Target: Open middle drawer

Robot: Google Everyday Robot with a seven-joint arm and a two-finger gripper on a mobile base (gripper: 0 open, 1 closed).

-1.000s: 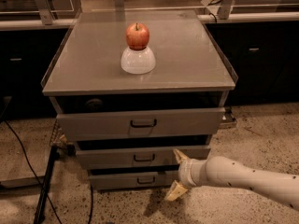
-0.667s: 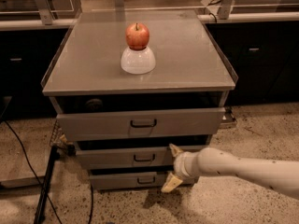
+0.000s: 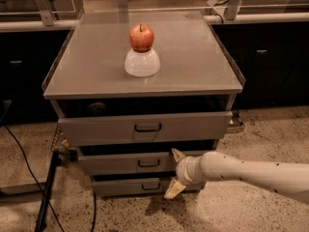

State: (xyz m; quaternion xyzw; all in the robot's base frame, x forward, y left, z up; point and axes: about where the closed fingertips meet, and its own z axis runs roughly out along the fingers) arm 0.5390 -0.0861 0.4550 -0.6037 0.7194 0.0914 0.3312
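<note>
The gripper [image 3: 175,173] hangs nearest, its 2 fingers spread wide apart, one above the other, holding nothing. It sits just right of the small handle [image 3: 148,163] on the middle drawer [image 3: 116,163]. Whether a fingertip touches the front cannot be told. That drawer lies between 2 other grey fronts, all 3 slightly out. Farther back, an apple [image 3: 141,37] rests on a white bowl [image 3: 142,63] on the cabinet top [image 3: 193,66]. Since 1.0 s ago the gripper has edged left; the drawers have not shifted.
</note>
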